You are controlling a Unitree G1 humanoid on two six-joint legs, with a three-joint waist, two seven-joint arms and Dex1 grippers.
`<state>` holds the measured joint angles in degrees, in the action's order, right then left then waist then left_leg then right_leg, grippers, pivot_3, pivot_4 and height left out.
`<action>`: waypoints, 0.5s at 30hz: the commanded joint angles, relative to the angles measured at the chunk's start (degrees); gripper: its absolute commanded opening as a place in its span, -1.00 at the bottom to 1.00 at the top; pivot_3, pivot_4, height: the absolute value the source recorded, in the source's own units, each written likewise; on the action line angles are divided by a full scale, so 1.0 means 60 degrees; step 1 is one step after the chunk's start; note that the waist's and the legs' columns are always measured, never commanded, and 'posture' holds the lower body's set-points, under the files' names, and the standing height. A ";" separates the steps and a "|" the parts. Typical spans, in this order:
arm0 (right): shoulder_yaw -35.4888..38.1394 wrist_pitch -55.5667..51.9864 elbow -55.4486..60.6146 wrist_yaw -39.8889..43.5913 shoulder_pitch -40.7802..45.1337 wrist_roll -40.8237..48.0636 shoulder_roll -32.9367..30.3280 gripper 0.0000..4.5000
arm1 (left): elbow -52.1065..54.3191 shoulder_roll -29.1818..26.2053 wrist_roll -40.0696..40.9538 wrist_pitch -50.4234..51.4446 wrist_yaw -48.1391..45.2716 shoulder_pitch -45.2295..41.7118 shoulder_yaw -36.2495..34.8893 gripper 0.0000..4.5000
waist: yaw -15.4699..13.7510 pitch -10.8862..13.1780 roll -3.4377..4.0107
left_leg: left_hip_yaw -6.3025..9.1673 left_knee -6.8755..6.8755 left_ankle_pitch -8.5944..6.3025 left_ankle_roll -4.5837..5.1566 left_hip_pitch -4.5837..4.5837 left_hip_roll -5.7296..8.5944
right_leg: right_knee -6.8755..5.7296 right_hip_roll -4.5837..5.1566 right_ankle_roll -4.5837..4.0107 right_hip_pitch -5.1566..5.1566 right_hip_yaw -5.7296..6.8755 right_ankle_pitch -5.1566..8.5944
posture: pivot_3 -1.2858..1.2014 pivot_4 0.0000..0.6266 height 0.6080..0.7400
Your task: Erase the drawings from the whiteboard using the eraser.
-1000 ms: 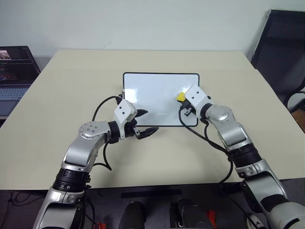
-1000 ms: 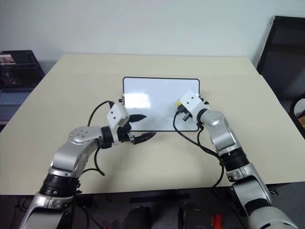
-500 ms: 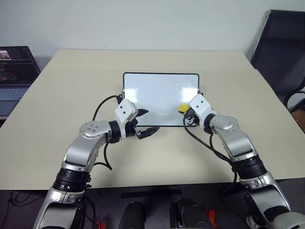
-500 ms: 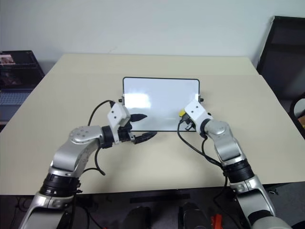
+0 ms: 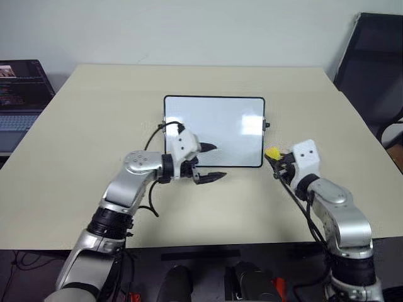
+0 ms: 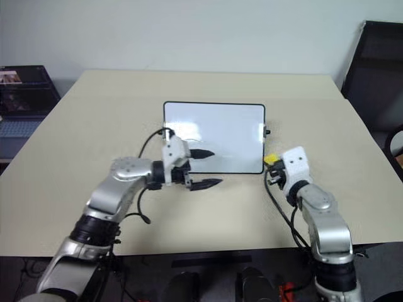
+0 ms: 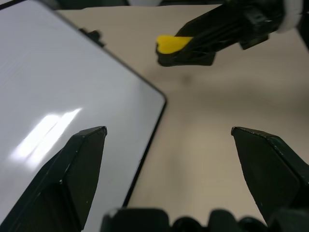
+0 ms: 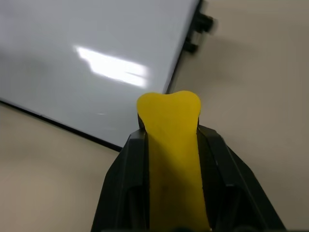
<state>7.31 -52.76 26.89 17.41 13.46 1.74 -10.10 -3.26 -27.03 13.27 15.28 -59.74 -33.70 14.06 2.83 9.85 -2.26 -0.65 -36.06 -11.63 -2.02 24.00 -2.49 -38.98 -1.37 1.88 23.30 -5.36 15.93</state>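
We have the eraser (image 5: 272, 153) pinched between the shut fingers of our right gripper (image 5: 278, 158), its yellow end poking out past the fingertips; it hangs over the bare table (image 5: 94, 113), just off the near right corner of the whiteboard (image 5: 214, 126) and clear of the frame. Our left gripper (image 5: 211, 162) is spread wide and holds nothing; 1 finger lies over the board's near edge, the other over the table beside it. We judge the wiping pass to be done or nearly so, since the white surface reads as blank in the head views; of the 3 drawings (image 6: 223, 155) we can make out only a faint speck near the board's near edge, and it may be residue or nothing at all. If that speck is ink, the next move calls for bringing the eraser back over that spot, pressed flat; otherwise it calls for setting the eraser down. Bright glare patches on the board could be masking thin strokes; the eraser's dark underside is hidden between the fingers; whether the left finger touches the board we cannot tell.
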 commanded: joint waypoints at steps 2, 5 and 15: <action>0.1101 -0.0416 -0.0065 -0.1226 0.0386 0.0225 0.0758 -0.56 | -0.0601 0.0602 -0.0340 -0.0936 -0.0369 -0.0720 0.0486 1.00 | 0.0010 0.0000 0.0001 | -0.0002 -0.0003 0.0001 0.0000 -0.0001 0.0001 | -0.0001 0.0000 0.0001 0.0001 -0.0005 0.0000 | 0.03 -0.52 1.00; 0.1085 -0.0179 -0.0648 -0.1410 0.0533 0.0222 0.0603 -0.56 | -0.0979 0.0991 -0.0397 -0.1124 -0.0533 -0.1068 0.0641 1.00 | 0.0025 0.0000 0.0001 | -0.0015 -0.0003 0.0001 0.0001 -0.0004 0.0030 | 0.0001 -0.0001 0.0001 0.0001 -0.0010 -0.0001 | 0.03 -0.52 1.00; 0.0813 0.0702 -0.2029 -0.1425 0.0759 0.0376 -0.0059 -0.56 | -0.1370 0.1492 -0.0664 -0.1414 -0.0664 -0.1377 0.0761 1.00 | 0.0067 0.0001 0.0002 | -0.0008 0.0005 0.0000 0.0003 0.0000 0.0053 | 0.0003 -0.0010 0.0000 0.0003 -0.0011 0.0002 | 0.03 -0.52 1.00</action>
<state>12.03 -50.50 14.07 8.66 16.81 3.50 -9.26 -12.09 -18.47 9.53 8.05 -63.40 -40.82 18.58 3.24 9.85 -2.25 -0.70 -36.03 -11.64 -2.00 24.00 -2.17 -38.97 -1.43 1.88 23.31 -5.43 15.95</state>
